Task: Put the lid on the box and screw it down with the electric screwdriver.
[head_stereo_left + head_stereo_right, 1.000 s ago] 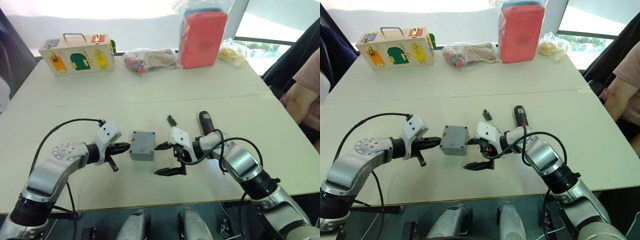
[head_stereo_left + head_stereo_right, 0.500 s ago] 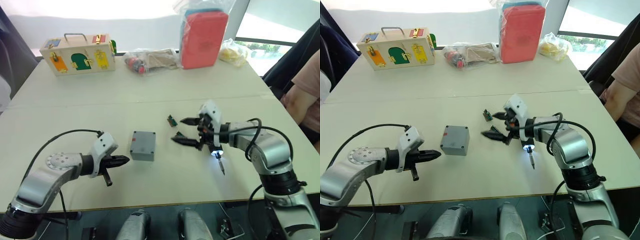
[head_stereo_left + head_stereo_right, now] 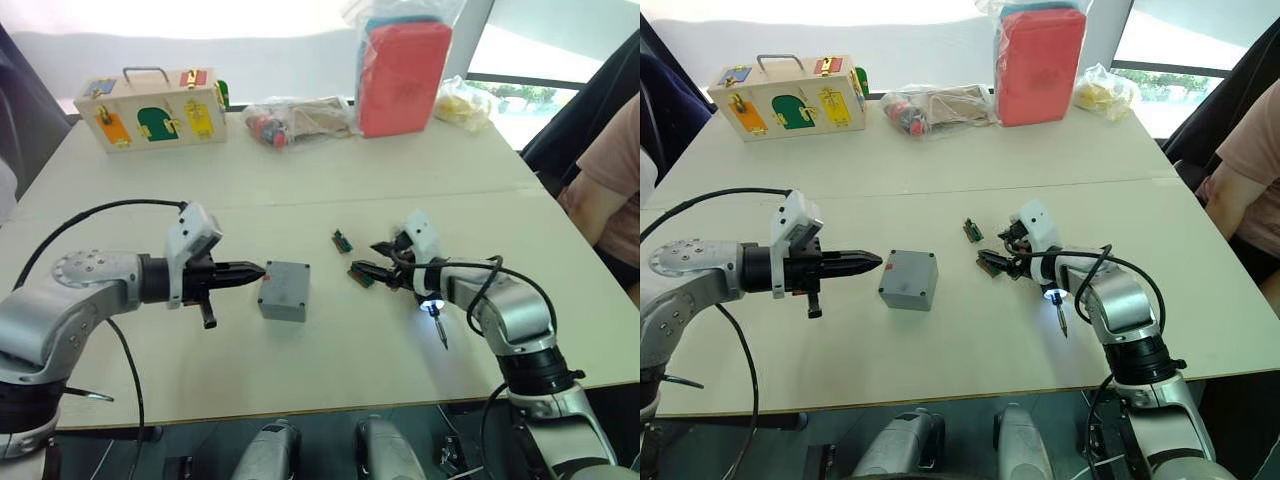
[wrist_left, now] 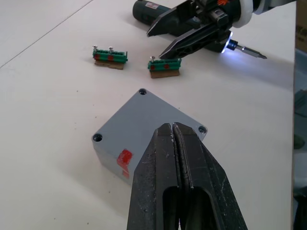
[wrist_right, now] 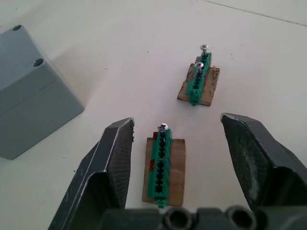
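White table [image 3: 330, 190] — left tool [image 3: 255, 270] closed (by box [image 3: 284, 290]), right tool [image 5: 177, 158] open.

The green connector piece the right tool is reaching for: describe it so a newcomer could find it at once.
Start at the grey box mid-table, then look toward the robot's right, where the open right tool hovers. The green connector piece lies on its brown pad between that tool's fingers. It carries one upright screw, while the other connector piece, farther off, carries two.
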Controlling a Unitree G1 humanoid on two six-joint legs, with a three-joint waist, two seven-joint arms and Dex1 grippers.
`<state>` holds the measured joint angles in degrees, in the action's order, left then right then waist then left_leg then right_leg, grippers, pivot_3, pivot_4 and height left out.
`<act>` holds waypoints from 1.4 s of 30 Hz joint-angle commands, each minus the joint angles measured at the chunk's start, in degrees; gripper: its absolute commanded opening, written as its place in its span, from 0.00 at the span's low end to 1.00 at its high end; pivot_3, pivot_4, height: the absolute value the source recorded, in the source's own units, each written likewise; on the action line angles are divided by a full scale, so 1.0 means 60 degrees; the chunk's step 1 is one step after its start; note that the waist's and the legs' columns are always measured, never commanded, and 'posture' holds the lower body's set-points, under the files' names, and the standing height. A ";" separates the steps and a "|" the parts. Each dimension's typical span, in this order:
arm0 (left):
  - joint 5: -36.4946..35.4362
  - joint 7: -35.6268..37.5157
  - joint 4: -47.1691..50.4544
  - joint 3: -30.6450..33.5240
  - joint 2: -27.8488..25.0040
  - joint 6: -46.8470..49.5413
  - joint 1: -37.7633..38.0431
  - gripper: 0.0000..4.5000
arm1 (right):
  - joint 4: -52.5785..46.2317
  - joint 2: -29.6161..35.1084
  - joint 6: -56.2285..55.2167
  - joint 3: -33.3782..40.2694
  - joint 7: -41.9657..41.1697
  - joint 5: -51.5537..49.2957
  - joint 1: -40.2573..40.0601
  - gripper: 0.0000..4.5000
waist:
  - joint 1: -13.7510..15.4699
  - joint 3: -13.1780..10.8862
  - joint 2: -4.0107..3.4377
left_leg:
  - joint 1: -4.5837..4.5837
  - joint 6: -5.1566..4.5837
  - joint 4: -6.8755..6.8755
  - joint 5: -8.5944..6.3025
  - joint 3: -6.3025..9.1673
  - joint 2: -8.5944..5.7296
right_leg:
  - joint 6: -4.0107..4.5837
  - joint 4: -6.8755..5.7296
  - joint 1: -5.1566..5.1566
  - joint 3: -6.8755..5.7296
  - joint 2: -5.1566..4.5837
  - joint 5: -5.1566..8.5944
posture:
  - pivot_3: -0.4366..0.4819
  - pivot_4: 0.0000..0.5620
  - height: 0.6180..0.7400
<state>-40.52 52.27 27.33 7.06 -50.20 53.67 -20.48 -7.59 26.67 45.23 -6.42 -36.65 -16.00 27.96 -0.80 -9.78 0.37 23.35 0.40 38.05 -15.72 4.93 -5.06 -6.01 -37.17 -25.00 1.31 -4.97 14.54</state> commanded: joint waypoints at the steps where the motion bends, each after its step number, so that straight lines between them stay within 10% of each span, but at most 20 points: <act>1: 0.0027 -0.0007 0.0306 -0.0141 -0.0269 -0.0040 -0.0056 0.00 | -0.0205 -0.0075 -0.0226 -0.0012 0.0075 0.0035 -0.0010 0.68 | 0.0007 0.0000 0.0000 | 0.0000 0.0000 0.0000 0.0000 0.0000 0.0000 | 0.0000 0.0000 0.0000 0.0000 0.0000 0.0000 | 0.48 0.27 1.00; 10: -0.0010 -0.0018 0.0344 -0.0317 -0.0359 -0.0144 -0.0071 0.00 | 0.0155 -0.0124 -0.0344 -0.0175 0.0085 0.0158 0.0104 0.68 | 0.0011 0.0000 0.0000 | 0.0000 0.0000 0.0000 0.0001 0.0000 -0.0001 | 0.0000 -0.0001 0.0001 -0.0001 0.0001 0.0000 | 0.48 0.27 1.00; 19: 0.0017 -0.0065 0.0293 -0.0337 -0.0318 -0.0202 -0.0016 0.00 | 0.0448 -0.0373 -0.0517 -0.0169 0.0213 0.0274 0.0201 0.02 | 0.0010 0.0000 0.0000 | 0.0000 0.0001 0.0000 0.0001 0.0000 -0.0001 | 0.0000 -0.0001 0.0001 -0.0001 0.0001 0.0000 | 0.48 0.27 1.00; 42: -0.0004 -0.0051 -0.0013 -0.0161 -0.0289 -0.0392 0.0405 0.00 | -0.0713 -0.0195 -0.0463 0.0366 -0.0496 -0.0583 0.0435 0.02 | 0.0007 0.0000 0.0000 | 0.0000 0.0001 0.0000 0.0000 0.0000 0.0000 | 0.0000 -0.0002 0.0001 -0.0001 0.0002 0.0000 | 0.48 0.27 1.00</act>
<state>-40.34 51.76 27.11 4.75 -51.66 52.21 -18.30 -8.21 26.08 43.27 -6.19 -38.81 -17.15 28.25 -0.76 -9.78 0.37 23.35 0.40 38.05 -15.72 4.93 -5.07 -6.01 -37.17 -25.00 1.30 -4.95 14.54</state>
